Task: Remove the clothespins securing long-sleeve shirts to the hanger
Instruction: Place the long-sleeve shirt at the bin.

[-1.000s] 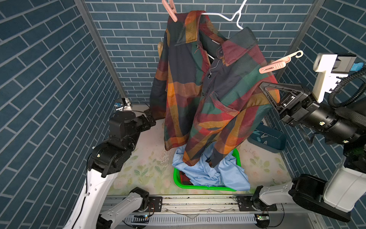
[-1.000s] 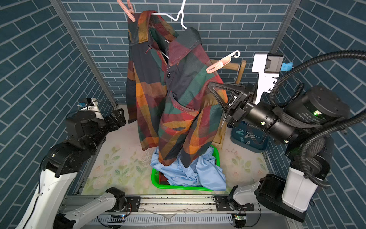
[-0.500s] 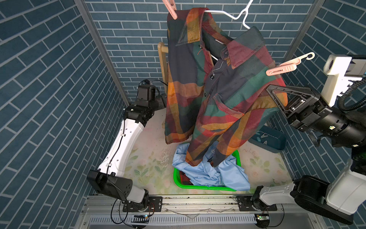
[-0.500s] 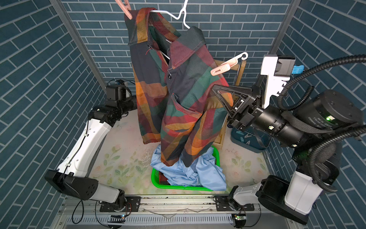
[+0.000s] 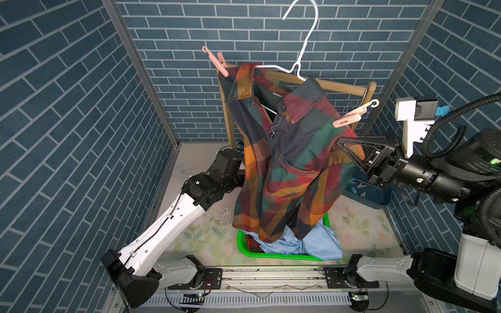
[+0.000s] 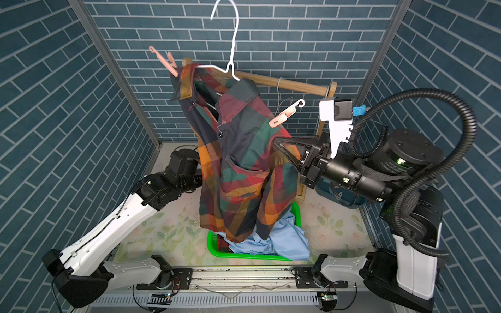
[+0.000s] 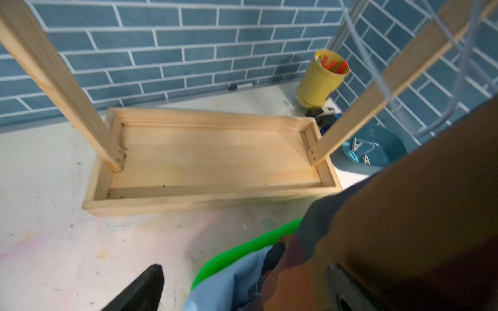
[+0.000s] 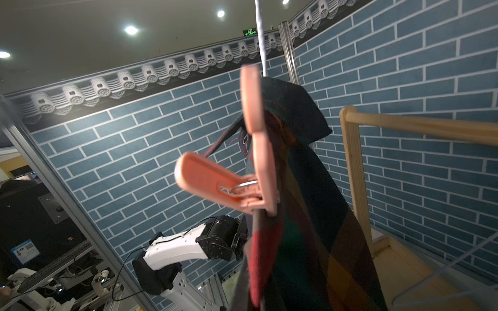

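Pinch: right gripper (image 5: 341,141) pressed together on the shoulder fold of the plaid shirt (image 5: 292,162); the garment appears to hang from this grip alone.
Nearest peg: pink clothespin (image 8: 204,175) just above those fingers, clamped on the same shoulder.
Hanger: white wire hanger (image 5: 297,70) inside the collar, hook clear of the wooden rail (image 5: 341,89) behind.
Far peg: second pink clothespin (image 5: 221,66) on the opposite shoulder, well apart from both grippers.
Spare: left gripper (image 7: 244,269), fingers (image 7: 142,290) spread wide and empty, low beside the shirt's hem, far below either peg.
Beyond: light blue shirt (image 5: 322,244) heaped in the green basket (image 5: 271,255).
Risk: possibly only cloth is pinched, so a tug on a peg could slide shirt and hanger loose.
Change: shirt and hanger sit lower than half a second ago; left arm has dropped from the back wall.
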`<state>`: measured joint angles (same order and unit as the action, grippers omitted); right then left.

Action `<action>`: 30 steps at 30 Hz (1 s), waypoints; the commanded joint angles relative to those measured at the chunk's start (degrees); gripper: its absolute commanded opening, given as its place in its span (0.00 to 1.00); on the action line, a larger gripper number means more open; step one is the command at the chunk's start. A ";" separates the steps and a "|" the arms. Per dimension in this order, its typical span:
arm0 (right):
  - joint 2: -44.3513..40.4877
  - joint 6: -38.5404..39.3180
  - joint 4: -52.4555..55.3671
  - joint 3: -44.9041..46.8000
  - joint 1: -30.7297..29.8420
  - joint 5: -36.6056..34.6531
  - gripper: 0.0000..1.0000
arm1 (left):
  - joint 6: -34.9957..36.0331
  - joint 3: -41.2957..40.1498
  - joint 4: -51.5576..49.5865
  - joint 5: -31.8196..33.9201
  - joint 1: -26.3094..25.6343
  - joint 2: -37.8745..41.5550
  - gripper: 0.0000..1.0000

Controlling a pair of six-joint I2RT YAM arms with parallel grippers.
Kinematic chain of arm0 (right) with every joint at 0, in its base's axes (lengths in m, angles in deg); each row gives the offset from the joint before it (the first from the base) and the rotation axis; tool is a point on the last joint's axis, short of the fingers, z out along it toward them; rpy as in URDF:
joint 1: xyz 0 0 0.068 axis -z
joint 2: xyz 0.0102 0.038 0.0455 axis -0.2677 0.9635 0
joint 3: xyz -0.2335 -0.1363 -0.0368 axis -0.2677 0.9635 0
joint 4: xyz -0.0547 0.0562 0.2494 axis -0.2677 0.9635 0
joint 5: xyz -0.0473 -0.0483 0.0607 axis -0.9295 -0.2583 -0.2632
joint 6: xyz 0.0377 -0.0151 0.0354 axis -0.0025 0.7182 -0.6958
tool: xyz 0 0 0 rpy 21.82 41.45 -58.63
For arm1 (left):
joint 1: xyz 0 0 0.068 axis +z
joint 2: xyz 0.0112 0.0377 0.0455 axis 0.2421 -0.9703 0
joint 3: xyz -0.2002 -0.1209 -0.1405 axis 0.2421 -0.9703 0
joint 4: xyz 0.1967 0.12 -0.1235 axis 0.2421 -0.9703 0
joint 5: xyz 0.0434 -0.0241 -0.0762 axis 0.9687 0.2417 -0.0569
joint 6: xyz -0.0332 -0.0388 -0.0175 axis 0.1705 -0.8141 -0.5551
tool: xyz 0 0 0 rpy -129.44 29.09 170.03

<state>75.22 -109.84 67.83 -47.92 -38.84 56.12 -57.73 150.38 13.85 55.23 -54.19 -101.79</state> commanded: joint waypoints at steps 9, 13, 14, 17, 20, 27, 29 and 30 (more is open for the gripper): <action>-18.84 -0.53 -13.24 31.42 -0.23 -2.85 0.00 | -8.65 -14.26 7.48 2.03 -6.37 -5.68 0.95; -24.47 -0.22 -11.50 38.46 -0.21 -5.49 0.00 | -9.53 -16.71 10.37 2.38 -7.45 -8.96 0.95; -25.83 -0.54 -11.75 40.49 -0.21 -5.59 0.00 | -9.72 -17.52 11.02 2.55 -7.45 -9.33 0.95; -30.20 -2.01 -12.30 47.37 -0.21 -6.54 0.00 | -9.52 -18.98 10.67 3.48 -7.45 -9.54 0.95; -33.69 -3.60 -12.04 53.12 -0.23 -8.91 0.00 | -8.75 -18.89 7.15 4.86 -7.49 -7.25 0.96; -38.09 -6.03 -10.75 63.01 -0.21 -9.01 0.00 | -8.14 -18.29 -3.22 9.69 -6.24 3.49 0.97; -37.94 -6.01 -10.54 64.63 -0.22 -7.75 0.00 | -8.82 -18.14 -5.67 10.25 -5.01 6.75 0.97; -37.45 -5.69 -10.18 65.27 -0.21 -7.53 0.00 | -9.03 -17.90 -7.09 10.46 -4.22 8.57 0.97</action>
<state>38.06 -114.19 58.85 16.23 -38.84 47.96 -66.26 131.59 13.34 63.05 -60.05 -96.46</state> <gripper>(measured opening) 0.054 0.974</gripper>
